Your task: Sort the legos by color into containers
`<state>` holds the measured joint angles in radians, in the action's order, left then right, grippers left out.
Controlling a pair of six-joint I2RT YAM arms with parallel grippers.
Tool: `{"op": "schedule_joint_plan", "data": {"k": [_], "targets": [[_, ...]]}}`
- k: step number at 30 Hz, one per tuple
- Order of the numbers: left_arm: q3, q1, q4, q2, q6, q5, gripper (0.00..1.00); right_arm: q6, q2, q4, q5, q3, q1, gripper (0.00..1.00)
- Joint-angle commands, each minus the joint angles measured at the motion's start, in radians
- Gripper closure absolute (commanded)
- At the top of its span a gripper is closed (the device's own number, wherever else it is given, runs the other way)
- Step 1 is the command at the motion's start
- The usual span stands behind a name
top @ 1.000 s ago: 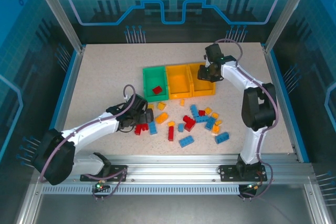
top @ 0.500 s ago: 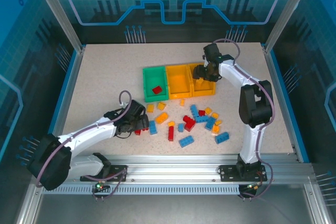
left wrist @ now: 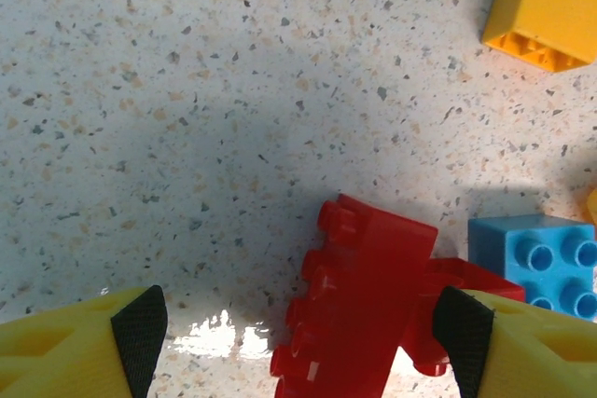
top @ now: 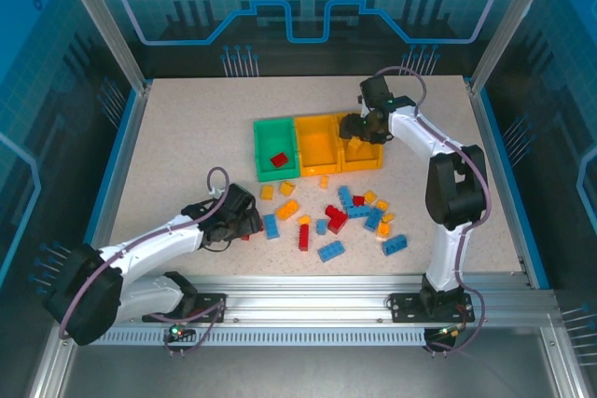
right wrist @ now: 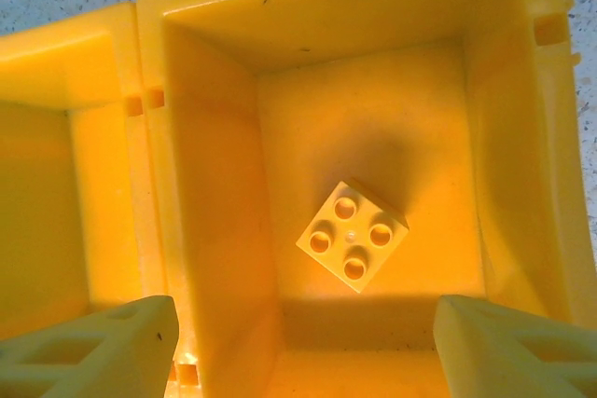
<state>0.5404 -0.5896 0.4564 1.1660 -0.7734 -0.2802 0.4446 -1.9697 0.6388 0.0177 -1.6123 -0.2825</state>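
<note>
**Step in hand (judged):** pick-up of a red studded plastic brick point(left wrist: 359, 305) by the left gripper point(left wrist: 300, 333). This is at the left edge of the loose pile of legos point(top: 345, 216), lower middle of the top view.

**Position:** The red brick lies tilted at lower centre of the left wrist view, between the fingers. A second red piece is seen against its right side, next to the right pad point(left wrist: 462, 328). Whether it is a separate brick cannot be told. A blue studded brick point(left wrist: 536, 267) lies just beside it at the right edge. An orange-yellow brick point(left wrist: 546, 6) lies well apart, upper right.

**To be done well:**
- The jaws are to be centred on the one red brick before descent.
- The blue brick is to be kept out of the closing path.
- Closing is to be slow, since a tilted brick is likely to twist.

The destination is judged to be the green plastic bin point(top: 259, 146), upper centre of the top view. One red brick point(top: 279, 159) is already seen inside it.

**Left jaws:** spread wide, nothing gripped. The left pad is clear of the brick.

**Right gripper** point(right wrist: 303, 337): it is held over the rightmost orange-yellow plastic bin point(right wrist: 215, 184). The jaws are spread wide and nothing is held. A small orange-yellow four-stud brick point(right wrist: 353, 236) lies free on the bin floor, studs up, apart from both fingers.
</note>
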Motion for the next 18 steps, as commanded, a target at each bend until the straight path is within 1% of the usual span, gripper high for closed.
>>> {"op": "schedule_joint_plan", "data": {"k": [1, 4, 8, 10, 15, 18], "targets": [[-0.002, -0.007, -0.021, 0.026, -0.014, 0.006, 0.2, 0.006, 0.04, 0.022, -0.01, -0.008, -0.007, 0.26], [0.011, -0.006, -0.031, 0.055, -0.01, 0.002, 0.23, 0.006, 0.049, 0.022, -0.004, 0.003, -0.007, 0.26], [0.019, -0.006, -0.059, 0.098, -0.007, 0.008, 0.34, 0.001, 0.064, 0.024, -0.001, 0.014, -0.007, 0.26], [0.022, -0.006, -0.061, 0.109, -0.014, 0.007, 0.36, -0.007, 0.073, 0.028, 0.004, 0.02, -0.007, 0.26], [0.02, -0.006, -0.063, 0.097, -0.018, -0.001, 0.48, -0.017, 0.097, 0.03, 0.015, 0.046, -0.007, 0.26], [0.021, -0.006, -0.058, 0.093, -0.018, -0.01, 0.5, -0.018, 0.11, 0.025, 0.019, 0.066, -0.007, 0.26]]}}
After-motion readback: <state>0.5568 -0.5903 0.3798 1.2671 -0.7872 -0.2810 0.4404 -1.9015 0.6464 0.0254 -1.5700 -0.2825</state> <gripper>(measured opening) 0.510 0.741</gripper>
